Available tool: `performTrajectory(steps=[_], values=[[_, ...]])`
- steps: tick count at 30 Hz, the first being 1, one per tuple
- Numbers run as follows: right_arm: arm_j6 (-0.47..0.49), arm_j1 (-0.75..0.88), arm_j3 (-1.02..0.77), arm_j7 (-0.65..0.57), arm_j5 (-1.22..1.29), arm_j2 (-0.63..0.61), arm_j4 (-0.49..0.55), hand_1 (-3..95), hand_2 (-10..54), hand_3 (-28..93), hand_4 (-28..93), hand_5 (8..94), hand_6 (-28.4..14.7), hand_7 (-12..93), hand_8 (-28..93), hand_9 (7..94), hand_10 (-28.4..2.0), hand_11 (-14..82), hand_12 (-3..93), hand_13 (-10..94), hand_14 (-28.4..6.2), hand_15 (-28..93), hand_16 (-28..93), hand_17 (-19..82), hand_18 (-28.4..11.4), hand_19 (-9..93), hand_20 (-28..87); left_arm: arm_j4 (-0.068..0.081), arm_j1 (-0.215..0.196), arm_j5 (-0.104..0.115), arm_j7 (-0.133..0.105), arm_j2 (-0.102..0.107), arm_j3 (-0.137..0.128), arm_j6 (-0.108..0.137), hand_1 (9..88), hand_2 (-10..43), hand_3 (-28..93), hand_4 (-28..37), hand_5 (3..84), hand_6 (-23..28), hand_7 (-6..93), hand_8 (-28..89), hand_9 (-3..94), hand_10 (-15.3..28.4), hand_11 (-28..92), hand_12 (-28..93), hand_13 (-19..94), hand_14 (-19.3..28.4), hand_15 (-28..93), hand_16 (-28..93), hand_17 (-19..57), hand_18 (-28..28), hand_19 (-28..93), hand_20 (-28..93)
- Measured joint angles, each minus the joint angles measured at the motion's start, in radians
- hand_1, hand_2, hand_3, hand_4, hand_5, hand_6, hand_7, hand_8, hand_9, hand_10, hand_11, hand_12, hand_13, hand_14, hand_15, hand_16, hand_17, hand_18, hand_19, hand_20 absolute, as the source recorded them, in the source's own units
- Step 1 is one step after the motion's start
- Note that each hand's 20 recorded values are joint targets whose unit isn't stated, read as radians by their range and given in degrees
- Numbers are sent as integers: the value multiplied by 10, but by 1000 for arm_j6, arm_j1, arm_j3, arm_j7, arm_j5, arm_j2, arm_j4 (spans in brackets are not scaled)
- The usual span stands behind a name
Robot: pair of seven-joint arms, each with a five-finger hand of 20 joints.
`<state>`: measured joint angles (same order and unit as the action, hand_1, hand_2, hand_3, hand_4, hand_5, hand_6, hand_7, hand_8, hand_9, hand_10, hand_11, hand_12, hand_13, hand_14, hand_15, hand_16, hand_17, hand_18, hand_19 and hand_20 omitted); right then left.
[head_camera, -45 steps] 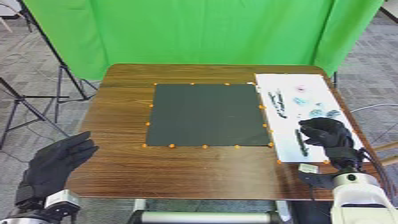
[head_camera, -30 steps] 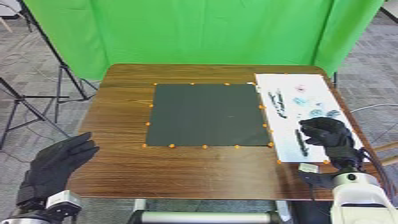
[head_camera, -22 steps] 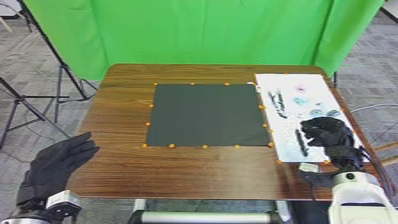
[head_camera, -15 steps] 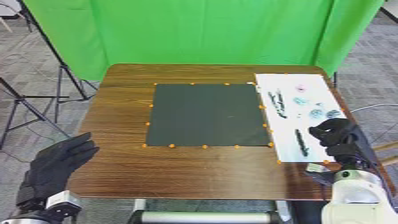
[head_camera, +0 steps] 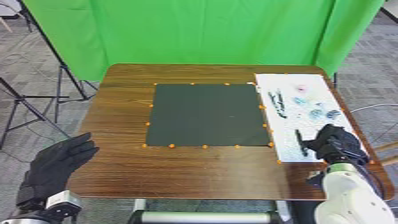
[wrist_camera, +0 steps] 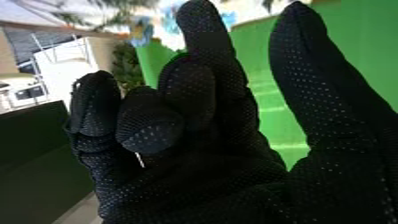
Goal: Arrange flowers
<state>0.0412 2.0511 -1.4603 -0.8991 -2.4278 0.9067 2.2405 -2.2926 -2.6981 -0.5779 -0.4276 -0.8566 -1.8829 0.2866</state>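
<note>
Your right hand (head_camera: 336,143), partly closed, kinda hid part of the white sheet (head_camera: 286,134); your left hand (head_camera: 59,164) was open.

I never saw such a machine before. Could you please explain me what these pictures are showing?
This is a robot with two white arms, each ending in a hand in a black glove. The wide picture is taken from its head, looking forward and down at a brown table. The close one comes from its right wrist, behind the glove.

On the table lie a dark square sheet and, to its right, a white sheet. On the white one are dark stems, a pink flower and bluish flowers.

The right hand is over the white sheet; the left hand waits opposite. Neither appears to hold anything.
</note>
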Motion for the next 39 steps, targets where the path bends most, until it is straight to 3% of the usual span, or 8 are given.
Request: performTrajectory(steps=[16,39], values=[[54,-63,57,-12,-33,2,-127,353,-52,736,-231,695,-81,266,-92,677,-179,648,352,676,-147,828,351,372,-273,932,249,0,1,0,4,-1,-1,0,267,63,779,-210,491,147,136,-90,399,226,365,91,276,277,574,-121,-101,216,591,124],[94,-127,123,-20,-97,22,-166,376,-75,748,-232,702,-81,284,-87,680,-180,643,345,679,-144,820,340,373,-272,932,231,5,21,-1,12,1,-1,-2,268,62,780,-210,491,147,136,-90,398,226,365,91,276,277,574,-121,-101,215,591,123]])
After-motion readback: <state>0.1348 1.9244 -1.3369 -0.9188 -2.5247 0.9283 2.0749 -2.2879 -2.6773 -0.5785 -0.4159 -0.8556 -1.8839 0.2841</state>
